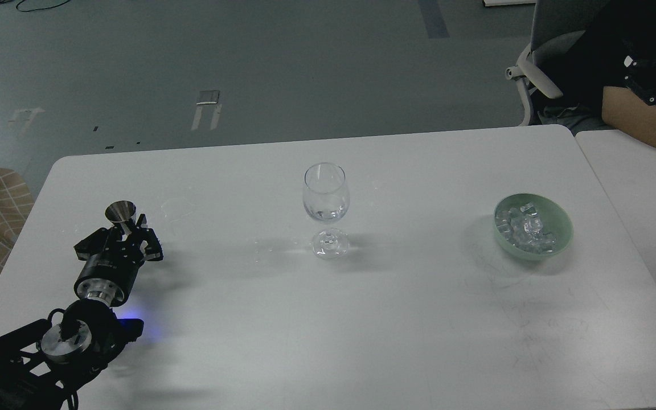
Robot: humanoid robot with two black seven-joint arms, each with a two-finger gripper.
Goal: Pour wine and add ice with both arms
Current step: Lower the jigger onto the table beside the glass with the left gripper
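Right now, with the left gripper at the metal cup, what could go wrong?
1. The small metal cup is narrow at the base; the left gripper sits right around it and could tip it.
2. The wine glass stands on a thin stem in mid-table; a bump while pouring would likely topple it.
3. The ice lies heaped in the green bowl far to the right, and the right gripper is at the upper right edge of the view, so cubes may drop on the way.

Clear glossy wine glass (326,196), shiny metal cup (121,212), matt white table (362,330)
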